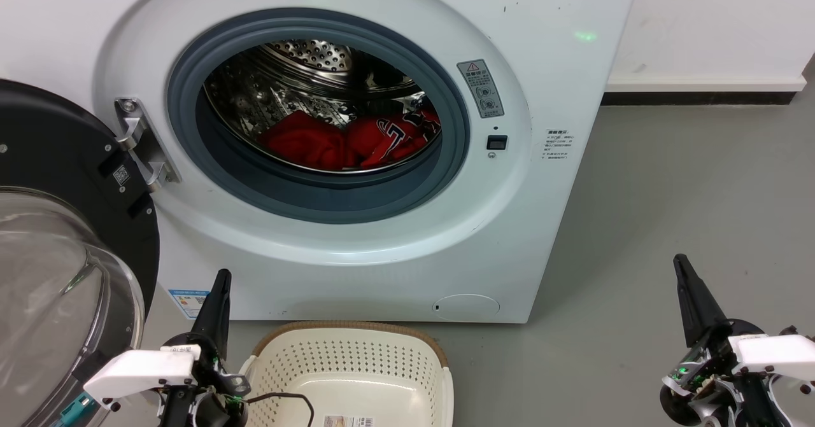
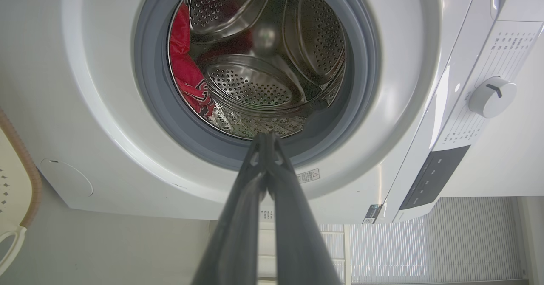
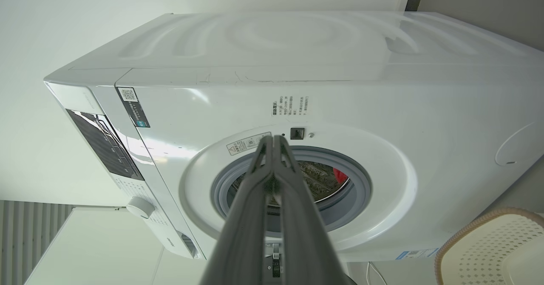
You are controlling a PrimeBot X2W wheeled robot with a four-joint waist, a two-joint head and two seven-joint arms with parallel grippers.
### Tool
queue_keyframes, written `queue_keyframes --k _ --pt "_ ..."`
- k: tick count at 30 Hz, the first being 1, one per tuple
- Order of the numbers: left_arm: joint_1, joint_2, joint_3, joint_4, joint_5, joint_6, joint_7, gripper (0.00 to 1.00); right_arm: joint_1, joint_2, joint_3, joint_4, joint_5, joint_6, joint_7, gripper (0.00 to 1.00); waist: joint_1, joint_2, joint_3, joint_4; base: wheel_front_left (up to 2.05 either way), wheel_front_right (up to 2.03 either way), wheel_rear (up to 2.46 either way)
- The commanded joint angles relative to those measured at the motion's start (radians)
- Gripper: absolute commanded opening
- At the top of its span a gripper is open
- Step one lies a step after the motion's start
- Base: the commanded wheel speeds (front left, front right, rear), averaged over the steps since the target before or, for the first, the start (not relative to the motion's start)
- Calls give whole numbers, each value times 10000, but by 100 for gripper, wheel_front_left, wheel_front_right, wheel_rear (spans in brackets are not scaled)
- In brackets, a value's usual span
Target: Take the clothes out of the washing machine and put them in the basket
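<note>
The white washing machine (image 1: 356, 249) stands open ahead, its round glass door (image 1: 57, 274) swung out to the left. Low in the steel drum lie the clothes: a plain red garment (image 1: 299, 140) and a red jersey with lettering (image 1: 391, 135), also seen as red fabric (image 2: 185, 70) and a red patch (image 3: 340, 175). The cream basket (image 1: 356, 376) sits empty on the floor in front of the machine. My left gripper (image 1: 221, 277) is shut beside the basket's left rim, tips together (image 2: 265, 137). My right gripper (image 1: 680, 261) is shut over the floor at the right (image 3: 273, 138).
Grey floor (image 1: 687, 185) spreads to the right of the machine, with a white wall and dark skirting behind. The open door takes up the left side. The basket's brown rim (image 2: 25, 157) and wall (image 3: 488, 242) show at the wrist views' edges.
</note>
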Motion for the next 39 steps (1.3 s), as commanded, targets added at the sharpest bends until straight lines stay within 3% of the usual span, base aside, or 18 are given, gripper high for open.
queue_keyframes --k 1,2,3,20,32,39 --pt "-60 -23 17 3 9 -25 14 0 -120 34 7 11 -44 -3 3 0 0 0 0 0 0 0 0" --pt "-60 -23 17 3 9 -25 14 0 -120 34 7 11 -44 -3 3 0 0 0 0 0 0 0 0" --pt "0 0 0 -1 2 0 -3 100 0 0 0 -1 -1 0 -2 100 0 0 0 0 0 0 0" --pt "565 -25 252 -4 942 0 -687 100 517 8 8 130 -839 0 -684 100 1 0 -62 -17 0 0 0" --pt "626 -21 1018 -254 2715 234 -1208 100 533 8 -524 -547 -3878 0 -1206 100 1 0 -119 -28 0 0 0" --pt "741 -19 987 -1138 4083 616 -1480 100 591 8 -395 -1606 -6603 0 -1478 100 1 0 -130 -17 0 0 0"
